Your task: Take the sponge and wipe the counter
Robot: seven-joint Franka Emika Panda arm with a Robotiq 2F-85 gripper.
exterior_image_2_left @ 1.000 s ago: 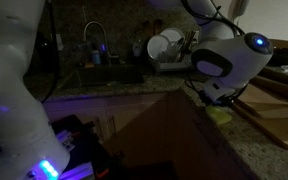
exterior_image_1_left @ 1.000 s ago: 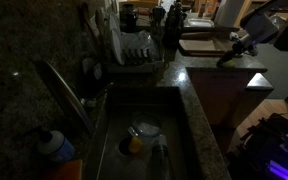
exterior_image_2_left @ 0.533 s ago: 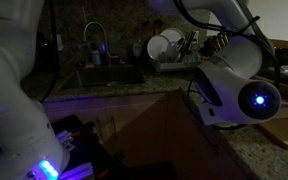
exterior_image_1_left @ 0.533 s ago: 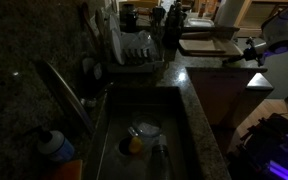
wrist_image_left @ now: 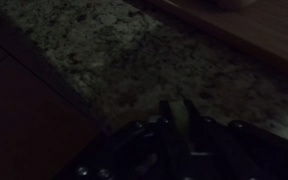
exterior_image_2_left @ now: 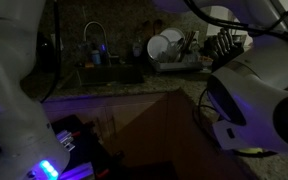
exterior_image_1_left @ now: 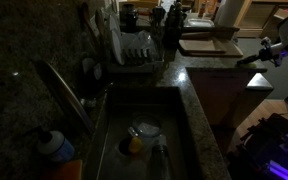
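Dim kitchen, speckled granite tabletop (wrist_image_left: pixel 114 50) across upper frame. At bottom centre, tool (wrist_image_left: pixel 176 108), seemingly clamped on yellowish sponge (wrist_image_left: pixel 188 116). Needed flat, even pressure, slow overlapping strokes.

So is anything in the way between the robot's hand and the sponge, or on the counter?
Nothing I can see. In the wrist view a yellow-green sliver, probably the sponge, sits right at the gripper, and the speckled counter ahead looks bare. The board lies only along its far edge. It's dark, though.
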